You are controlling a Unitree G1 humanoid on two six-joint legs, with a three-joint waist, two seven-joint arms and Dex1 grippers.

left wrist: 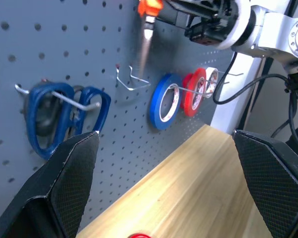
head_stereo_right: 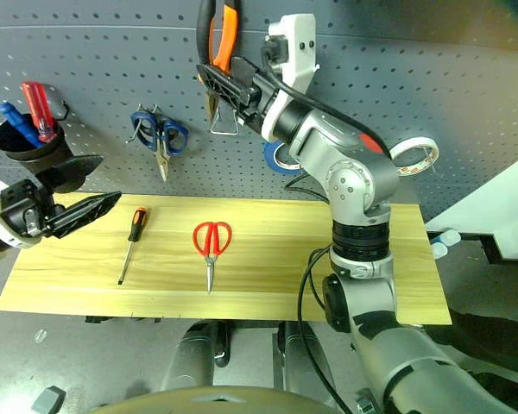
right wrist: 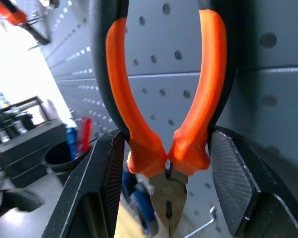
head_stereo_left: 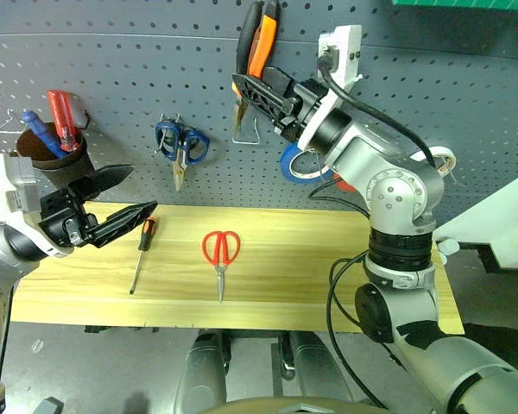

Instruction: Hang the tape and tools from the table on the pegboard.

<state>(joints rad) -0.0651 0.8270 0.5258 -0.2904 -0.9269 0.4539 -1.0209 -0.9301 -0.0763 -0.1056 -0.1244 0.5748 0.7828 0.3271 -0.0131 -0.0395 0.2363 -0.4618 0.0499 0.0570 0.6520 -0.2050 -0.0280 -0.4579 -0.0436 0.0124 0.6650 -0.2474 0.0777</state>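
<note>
pliers [head_stereo_left: 257, 52] clamped in right gripper [head_stereo_left: 246, 90] above wire hook [head_stereo_left: 246, 134]; left gripper [head_stereo_left: 121, 198] gapes.

Scissors [head_stereo_left: 220, 251] right of screwdriver [head_stereo_left: 142, 249]

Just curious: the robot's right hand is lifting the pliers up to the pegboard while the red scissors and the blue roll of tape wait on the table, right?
Not quite. The blue roll hangs on the pegboard, as the left eye view shows. The right hand does hold the pliers; the red scissors lie on the table.

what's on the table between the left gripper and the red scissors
The slim screwdriver lies on the table between the open left gripper and the red-handled scissors, seen in both eye views.
</note>
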